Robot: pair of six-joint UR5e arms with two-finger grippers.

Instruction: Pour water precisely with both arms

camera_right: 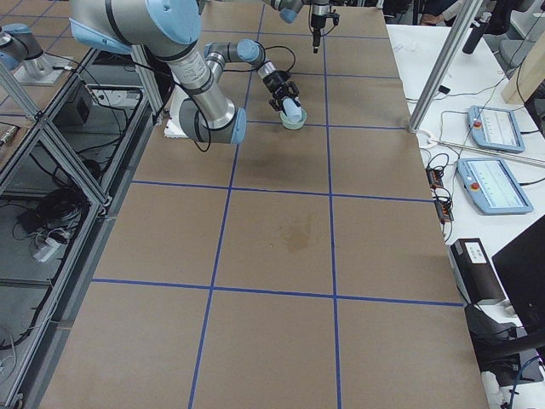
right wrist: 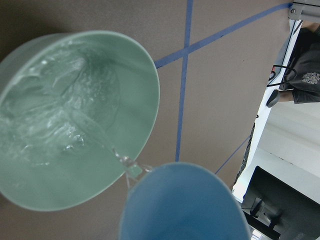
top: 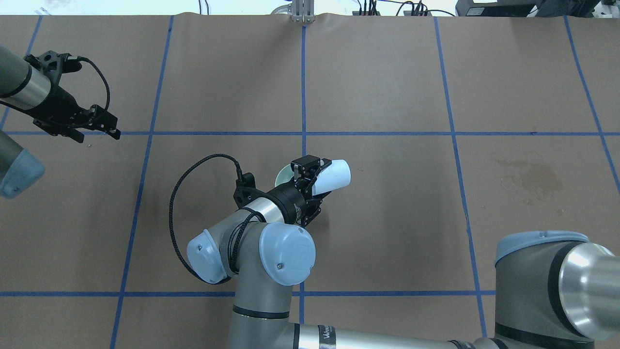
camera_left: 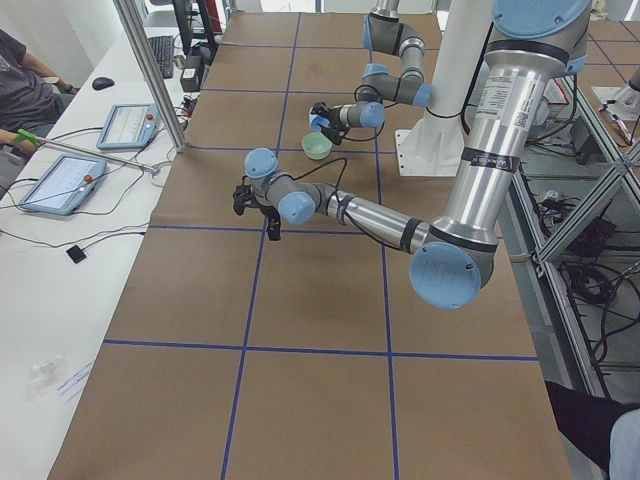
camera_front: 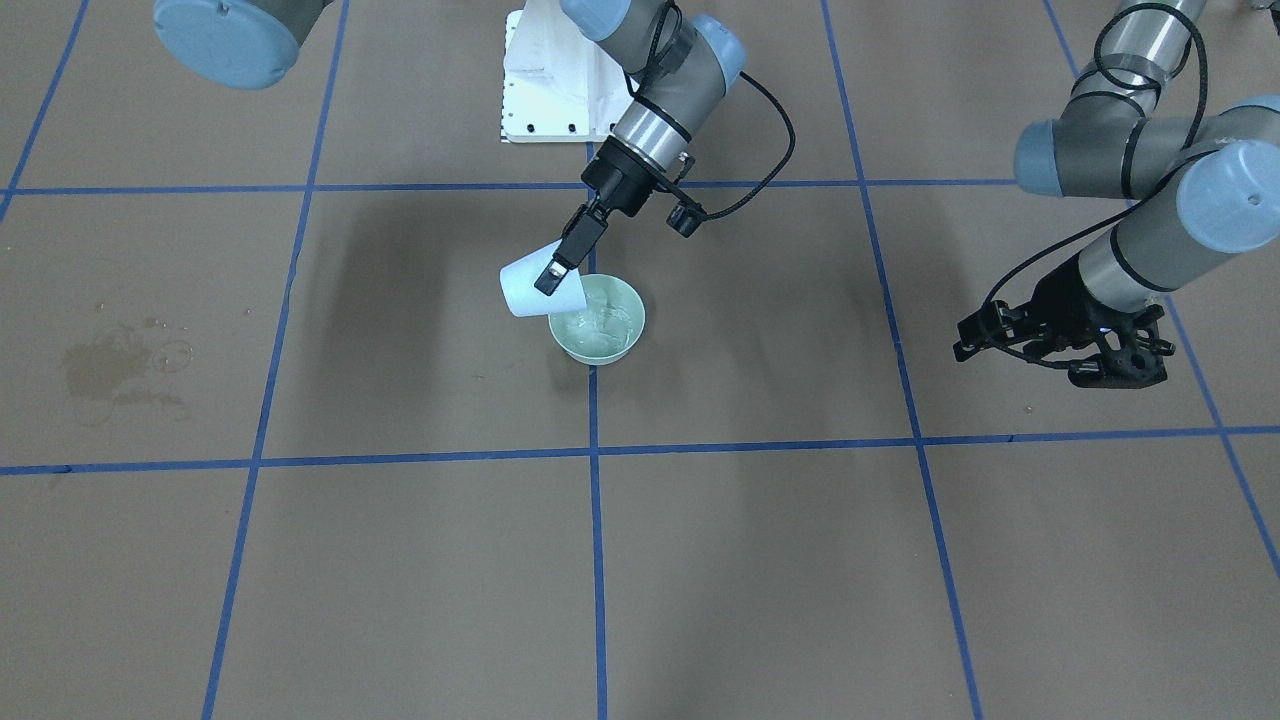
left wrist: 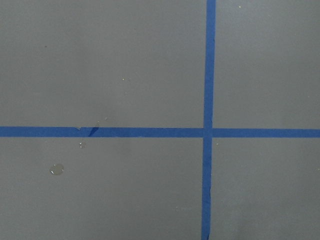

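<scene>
My right gripper (camera_front: 547, 278) is shut on a pale blue cup (camera_front: 522, 292), tipped over the rim of a pale green bowl (camera_front: 628, 302) near the table's middle. In the right wrist view a thin stream of water (right wrist: 121, 161) runs from the cup (right wrist: 185, 205) into the bowl (right wrist: 150, 85); rippling water (right wrist: 55, 125) lies in the bowl. The overhead view shows the right gripper (top: 315, 178), the cup (top: 335, 175) and the bowl's edge (top: 282, 175). My left gripper (top: 99, 132) hovers far off to the side (camera_front: 975, 335), open and empty.
A dried water stain (camera_front: 120, 365) marks the brown table on the robot's right side. Small droplets (left wrist: 57, 169) lie by the blue tape under the left gripper. The white pedestal (camera_front: 545, 90) stands behind the bowl. Tablets (camera_left: 60, 180) and an operator sit past the table's far edge.
</scene>
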